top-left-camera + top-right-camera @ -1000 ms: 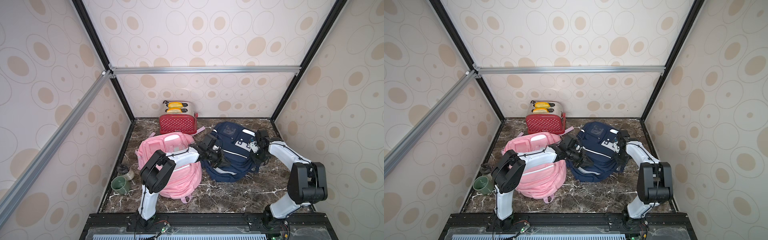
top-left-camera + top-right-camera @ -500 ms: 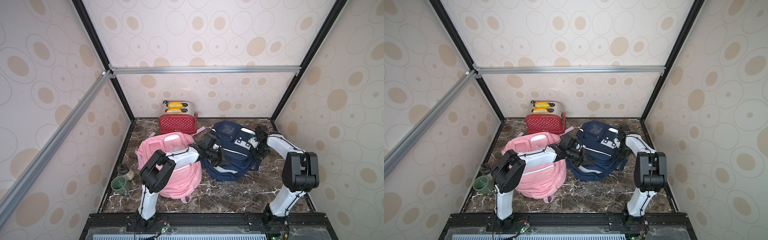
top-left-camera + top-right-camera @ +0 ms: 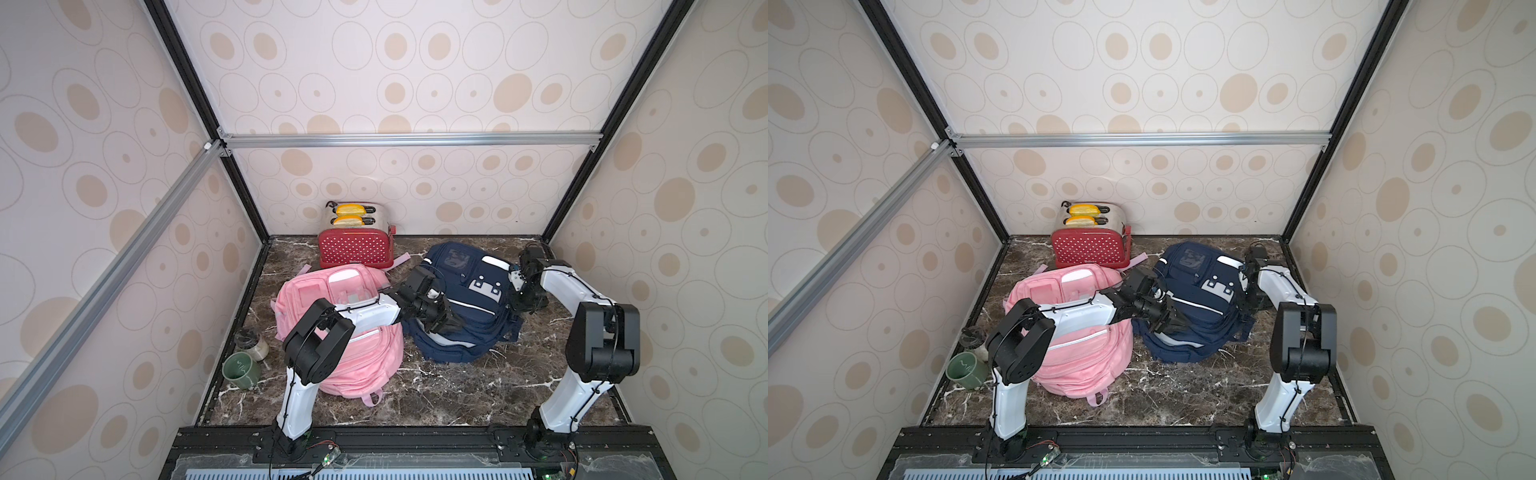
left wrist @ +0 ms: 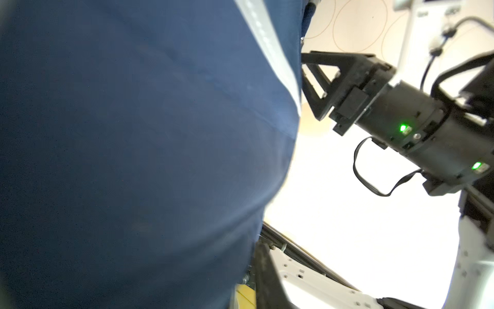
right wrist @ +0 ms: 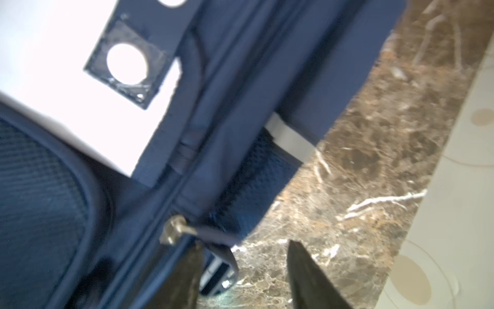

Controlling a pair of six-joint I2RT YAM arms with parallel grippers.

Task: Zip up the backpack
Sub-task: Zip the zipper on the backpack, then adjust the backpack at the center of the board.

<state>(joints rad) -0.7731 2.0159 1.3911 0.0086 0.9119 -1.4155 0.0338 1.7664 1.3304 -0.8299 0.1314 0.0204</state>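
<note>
My left hand rests on the near side of the navy backpack on the bench, can't tell its grip, and farther back my right hand is spread open, empty, zipper pull just beside one fingertip.

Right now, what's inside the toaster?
Two yellow slices stick up from the toaster, one in each slot. Their lower parts are hidden by its casing, so I can't tell what else is inside.
</note>
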